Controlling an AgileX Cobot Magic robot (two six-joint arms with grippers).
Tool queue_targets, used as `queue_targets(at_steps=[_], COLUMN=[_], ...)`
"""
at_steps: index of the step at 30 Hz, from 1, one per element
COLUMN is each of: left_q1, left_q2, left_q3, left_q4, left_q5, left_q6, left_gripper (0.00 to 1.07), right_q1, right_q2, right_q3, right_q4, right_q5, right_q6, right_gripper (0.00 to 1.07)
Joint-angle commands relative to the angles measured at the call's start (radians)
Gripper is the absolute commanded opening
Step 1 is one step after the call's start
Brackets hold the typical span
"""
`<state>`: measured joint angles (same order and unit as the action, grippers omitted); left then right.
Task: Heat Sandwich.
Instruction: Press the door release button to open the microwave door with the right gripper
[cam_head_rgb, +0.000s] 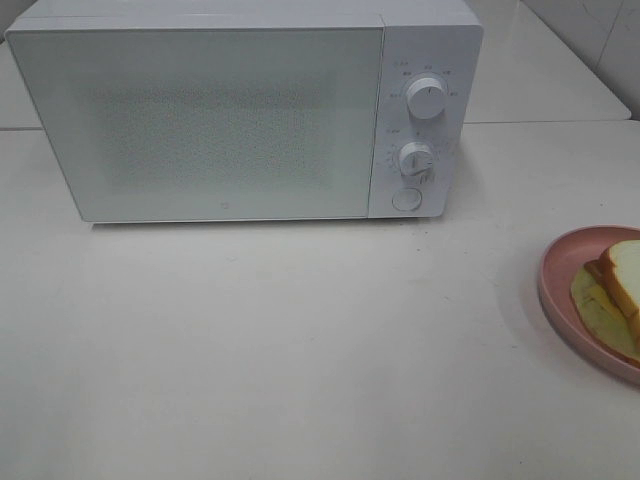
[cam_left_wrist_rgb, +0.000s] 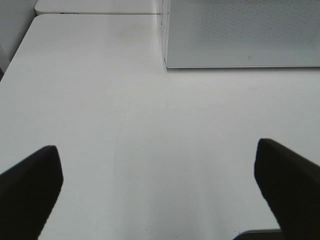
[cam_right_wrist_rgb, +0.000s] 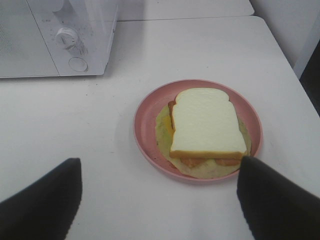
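The sandwich (cam_right_wrist_rgb: 206, 125), white bread with a tan crust over pale yellow-green filling, lies on a round pink plate (cam_right_wrist_rgb: 145, 120). From above, the plate (cam_head_rgb: 558, 268) and sandwich (cam_head_rgb: 622, 280) sit at the table's right edge, partly cut off. My right gripper (cam_right_wrist_rgb: 160, 195) hovers open above the table just short of the plate, holding nothing. My left gripper (cam_left_wrist_rgb: 157, 187) is open over bare table in front of the microwave's door (cam_left_wrist_rgb: 240, 35). The high view shows neither gripper. The white microwave (cam_head_rgb: 200, 120) has its door shut.
The microwave has two knobs (cam_head_rgb: 427, 98) and a round button (cam_head_rgb: 406, 199) on its right panel. A second white table (cam_head_rgb: 550, 70) adjoins at the back right. A wall (cam_right_wrist_rgb: 285, 25) stands beyond the table's right side.
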<state>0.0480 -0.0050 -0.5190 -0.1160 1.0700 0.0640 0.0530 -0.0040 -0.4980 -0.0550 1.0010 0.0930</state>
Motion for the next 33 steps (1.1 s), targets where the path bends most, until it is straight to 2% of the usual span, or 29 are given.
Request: queue_targets(at_steps=[1,11,33], left_q1=[-0.004,-0.004,-0.004], left_q2=[-0.023,-0.023,-0.023], left_q3=[0.002,0.002,0.002], left_q4=[-0.001,-0.001,-0.001], left_q5=[0.002,0.002,0.002], left_q6=[-0.002,-0.002,-0.002], left_gripper=[1.00,1.00,1.00], right_q1=[-0.005,-0.005,-0.005], right_q2=[-0.002,0.163,0.569], right_q3=[-0.022,-0.042,-0.041], right_q4=[-0.003,-0.005,-0.005], right_q5=[-0.011,-0.074,-0.411], right_q6=[0.002,-0.002,0.005], right_gripper=[0.81,0.80,0.76])
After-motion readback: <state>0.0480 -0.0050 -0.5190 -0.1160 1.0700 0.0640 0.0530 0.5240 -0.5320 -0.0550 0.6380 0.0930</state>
